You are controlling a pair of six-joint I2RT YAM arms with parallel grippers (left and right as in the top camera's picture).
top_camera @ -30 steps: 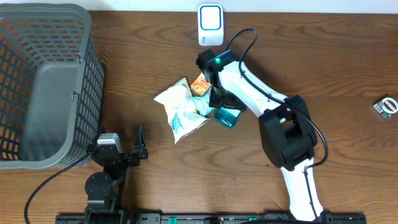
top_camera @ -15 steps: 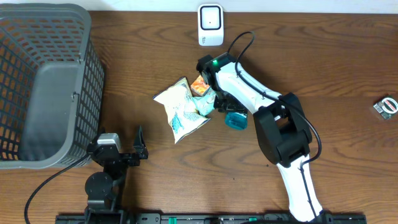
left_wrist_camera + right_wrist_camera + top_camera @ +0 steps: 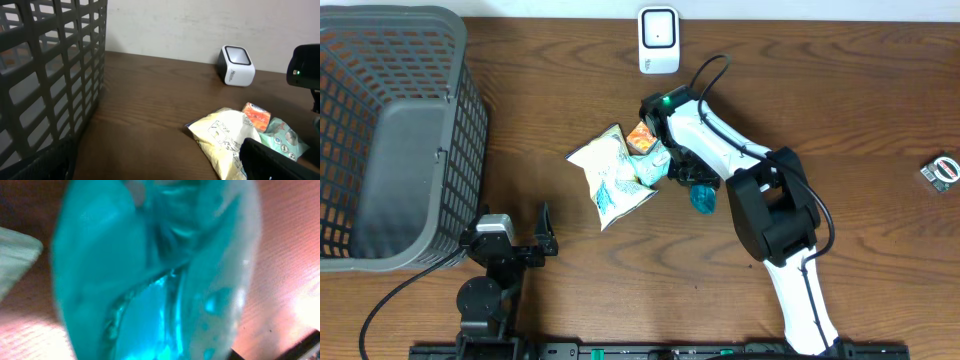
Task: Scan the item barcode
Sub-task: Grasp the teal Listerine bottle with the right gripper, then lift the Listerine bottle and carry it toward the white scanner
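A teal packet (image 3: 704,197) sits under the tip of my right gripper (image 3: 691,179), just right of the pile of items. It fills the right wrist view (image 3: 150,270), pinched narrow, so the gripper is shut on it; the fingers themselves are hidden. A pale yellow snack bag (image 3: 610,175), an orange packet (image 3: 641,134) and a light green packet (image 3: 653,166) lie together left of it. The white barcode scanner (image 3: 658,40) stands at the far edge of the table. My left gripper (image 3: 546,234) rests open near the front edge, holding nothing.
A large grey mesh basket (image 3: 390,130) takes up the left side and shows close in the left wrist view (image 3: 45,75). A small round object (image 3: 940,170) lies at the far right. The right arm's cable loops above the pile.
The right gripper closed around the teal packet, which shifted right and now looks squeezed narrow. The left arm stayed still.
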